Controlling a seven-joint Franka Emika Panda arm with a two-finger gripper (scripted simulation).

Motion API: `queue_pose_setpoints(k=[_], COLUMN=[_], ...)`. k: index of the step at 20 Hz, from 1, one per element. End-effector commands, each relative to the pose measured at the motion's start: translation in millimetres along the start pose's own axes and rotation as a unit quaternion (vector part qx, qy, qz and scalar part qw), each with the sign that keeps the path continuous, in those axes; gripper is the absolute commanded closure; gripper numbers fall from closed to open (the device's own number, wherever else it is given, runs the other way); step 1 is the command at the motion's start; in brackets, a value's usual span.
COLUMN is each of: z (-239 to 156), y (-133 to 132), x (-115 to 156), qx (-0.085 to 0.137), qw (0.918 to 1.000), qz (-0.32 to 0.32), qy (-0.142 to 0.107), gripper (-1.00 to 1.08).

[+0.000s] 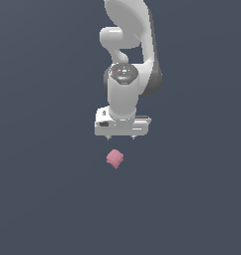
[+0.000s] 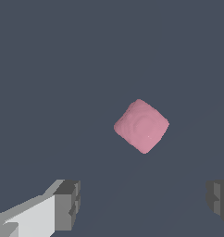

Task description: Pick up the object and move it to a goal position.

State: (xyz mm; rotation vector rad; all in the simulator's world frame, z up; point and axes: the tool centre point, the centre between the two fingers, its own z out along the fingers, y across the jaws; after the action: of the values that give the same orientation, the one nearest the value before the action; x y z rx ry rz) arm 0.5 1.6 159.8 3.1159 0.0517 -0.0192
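One step in hand, the approach: your gripper (image 1: 122,137) hangs wide and empty, so centre it over the pink object (image 1: 114,159), then descend

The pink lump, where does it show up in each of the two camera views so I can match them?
Exterior view: the pink lump lies alone on the dark floor, just below the white pincer in the picture, apart from it.
Wrist view: the lump sits near the middle, ahead of the two grey fingertips, not between them.
Shared landmark: the pincer itself, open and empty in both views.
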Motion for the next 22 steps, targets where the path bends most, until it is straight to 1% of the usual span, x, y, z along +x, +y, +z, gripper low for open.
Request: queue_pose_setpoints(k=[1,4,8,11,17,22], z=[0.0,-2.8,-13.6,-17.8,-14.6,-7.4], y=[0.0,2.1,9.5,11.9,11.6,12.7], x=[0.0,1.6,6.9,8.4,8.8,11.7], qx=[0.000,-0.003,-0.014,-0.018,-0.016,-0.012], qw=[1.0000,1.0000,0.9998,0.9997,0.9998,0.9994], qz=[0.000,-0.001,-0.006,-0.010,0.000,0.030], qy=[0.000,0.003,0.012,0.015,0.014,0.013], gripper=[-0.92,-0.92,-0.92,-0.92,-0.92,-0.92])
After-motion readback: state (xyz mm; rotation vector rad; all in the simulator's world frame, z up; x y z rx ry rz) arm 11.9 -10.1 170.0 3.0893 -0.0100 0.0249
